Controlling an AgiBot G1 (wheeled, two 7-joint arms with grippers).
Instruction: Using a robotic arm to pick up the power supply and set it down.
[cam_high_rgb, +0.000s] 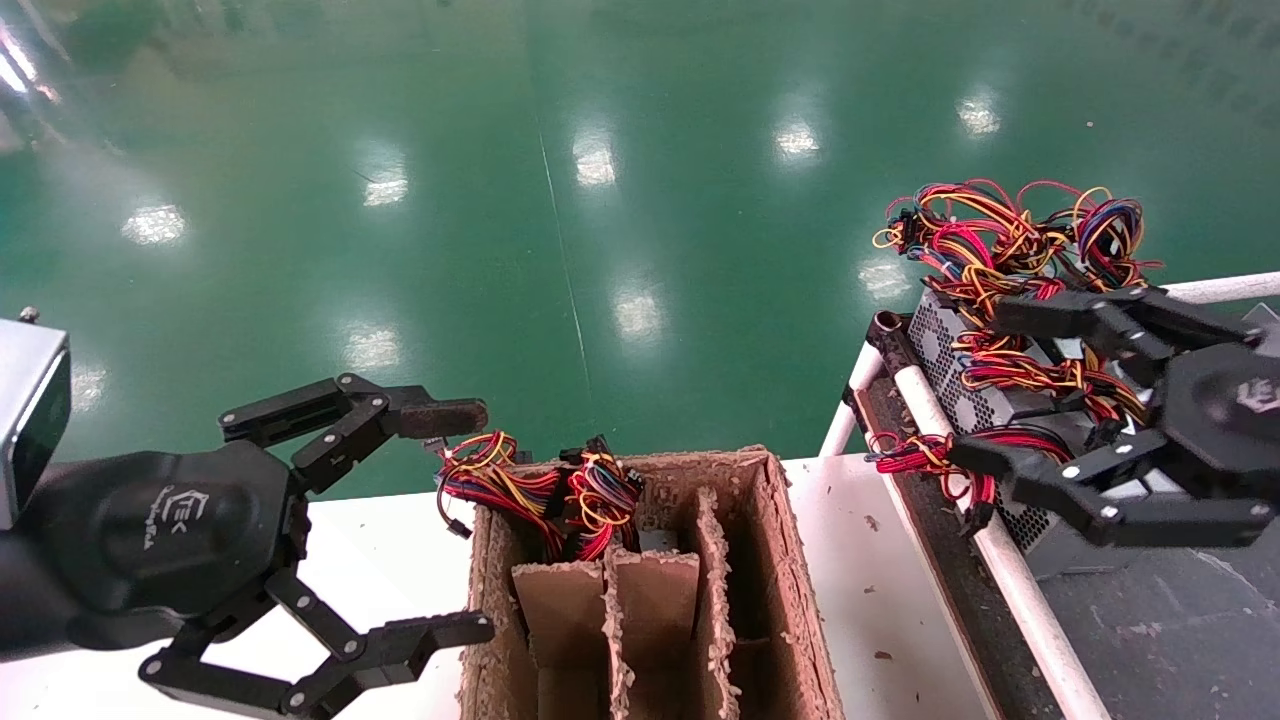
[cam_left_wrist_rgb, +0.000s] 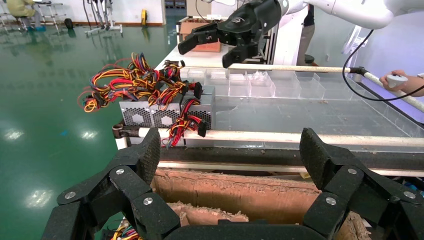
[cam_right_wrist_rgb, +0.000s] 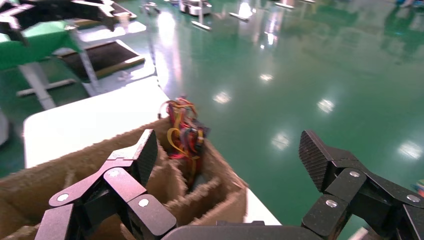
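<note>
Grey mesh-sided power supplies (cam_high_rgb: 950, 365) sit side by side at the far left corner of the right-hand bench, their red, yellow and blue wires (cam_high_rgb: 1010, 235) piled on top. From the left wrist they show as perforated boxes (cam_left_wrist_rgb: 165, 116). My right gripper (cam_high_rgb: 980, 385) hovers open above them, holding nothing; the left wrist view places it (cam_left_wrist_rgb: 220, 42) higher and farther back. My left gripper (cam_high_rgb: 482, 520) is open and empty beside the cardboard box (cam_high_rgb: 790, 560). Another wire bundle (cam_high_rgb: 540, 490) sticks out of the box's far compartment, also seen as the bundle (cam_right_wrist_rgb: 185, 130).
The cardboard box has torn dividers (cam_high_rgb: 620, 590) and stands on a white table (cam_high_rgb: 390, 560). A white pipe rail (cam_high_rgb: 1000, 560) edges the dark bench. Clear plastic trays (cam_left_wrist_rgb: 260, 82) line the bench's far side, where a person's hand (cam_left_wrist_rgb: 400, 80) holds a white device. Green floor lies beyond.
</note>
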